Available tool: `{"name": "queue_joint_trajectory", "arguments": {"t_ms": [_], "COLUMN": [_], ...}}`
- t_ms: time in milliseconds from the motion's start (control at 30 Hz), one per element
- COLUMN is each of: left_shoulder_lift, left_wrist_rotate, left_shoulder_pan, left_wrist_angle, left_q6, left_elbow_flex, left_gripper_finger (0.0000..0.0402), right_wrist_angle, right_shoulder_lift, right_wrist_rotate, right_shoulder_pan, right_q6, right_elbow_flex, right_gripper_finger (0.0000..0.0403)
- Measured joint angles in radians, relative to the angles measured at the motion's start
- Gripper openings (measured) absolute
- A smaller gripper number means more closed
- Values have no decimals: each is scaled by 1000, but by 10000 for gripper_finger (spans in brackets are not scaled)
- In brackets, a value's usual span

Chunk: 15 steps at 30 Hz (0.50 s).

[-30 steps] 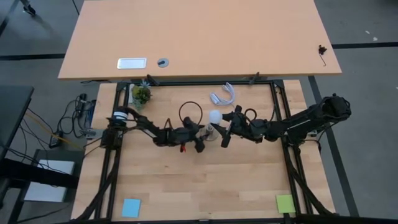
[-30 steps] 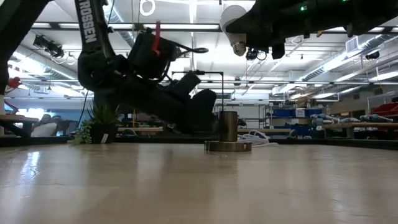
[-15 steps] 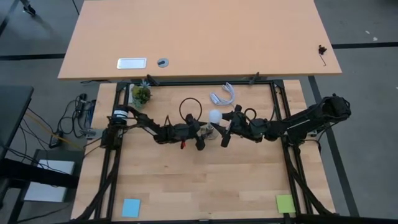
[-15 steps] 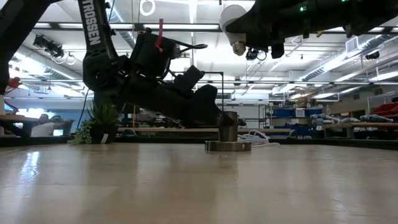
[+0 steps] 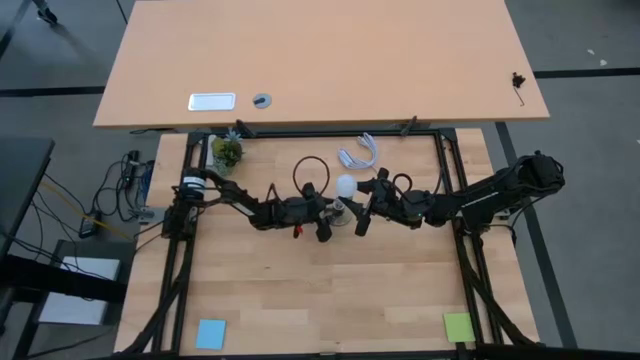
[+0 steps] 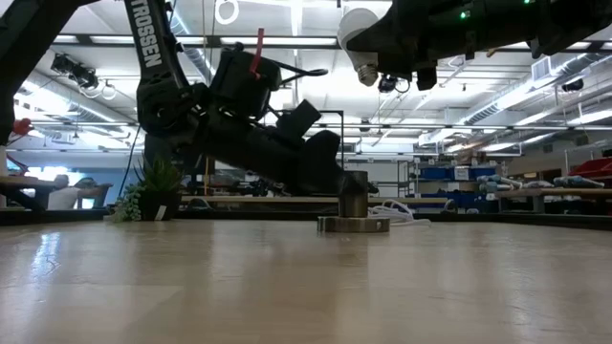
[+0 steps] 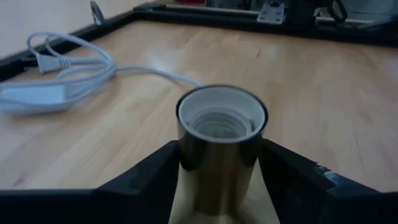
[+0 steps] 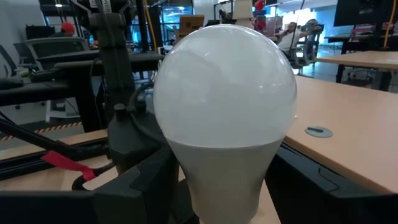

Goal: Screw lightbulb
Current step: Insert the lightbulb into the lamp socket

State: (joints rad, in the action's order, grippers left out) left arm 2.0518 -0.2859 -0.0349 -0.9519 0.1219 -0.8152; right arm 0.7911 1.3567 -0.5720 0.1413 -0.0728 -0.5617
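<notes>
The lightbulb (image 8: 224, 87), white with a round head, hangs in the air with its greyish screw base (image 6: 367, 73) pointing down. My right gripper (image 8: 224, 183) is shut on it. The bulb (image 5: 346, 185) is above the socket (image 6: 354, 205), a little toward the table's far side. The socket is a shiny metal tube on a round flat base that rests on the wooden table near its middle. Its white threaded mouth (image 7: 221, 118) faces up. My left gripper (image 7: 219, 165) is part open around the tube, reaching in low from the table's left. My left gripper has the socket's metal tube (image 7: 189, 168) between its two open fingers (image 7: 146, 183), one on each side below the mouth. It comes slanting slightly down from the table's left. The socket stands upright with its base on the table. My right gripper pinches the lightbulb's narrowing neck (image 8: 208, 171) below the round head, one finger (image 8: 140, 190) on each side. It comes level from the table's right. The bulb is lifted clear, head up and screw base down.
A coiled white cable with a plug (image 7: 62, 74) lies on the table beyond the socket, toward the far rail (image 5: 340, 132). A small potted plant (image 5: 226, 152) stands at the far left corner. A blue note (image 5: 210, 333) and a green note (image 5: 458, 326) lie at the near corners.
My left gripper has rolled a little and edged toward the table's right at the socket. The bulb and my right gripper have kept still.
</notes>
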Motion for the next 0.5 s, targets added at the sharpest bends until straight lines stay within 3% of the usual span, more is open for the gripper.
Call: {"name": "queue_joint_trajectory", "arguments": {"t_ms": [200,500], "left_shoulder_lift": [6,133], "left_wrist_rotate": [-9,-13], "left_shoulder_pan": [0,3], "left_wrist_angle": [-2,-158], "left_q6": [9,-28], "left_elbow_flex": [-1,-17], "left_gripper_finger": [221,221], "right_wrist_angle": [0,0], "right_shoulder_lift": [0,0], "right_wrist_rotate": [0,0], "right_shoulder_pan": [0,0], "right_q6": [5,5], "right_elbow_flex": [0,0], "right_gripper_finger": [229,229]}}
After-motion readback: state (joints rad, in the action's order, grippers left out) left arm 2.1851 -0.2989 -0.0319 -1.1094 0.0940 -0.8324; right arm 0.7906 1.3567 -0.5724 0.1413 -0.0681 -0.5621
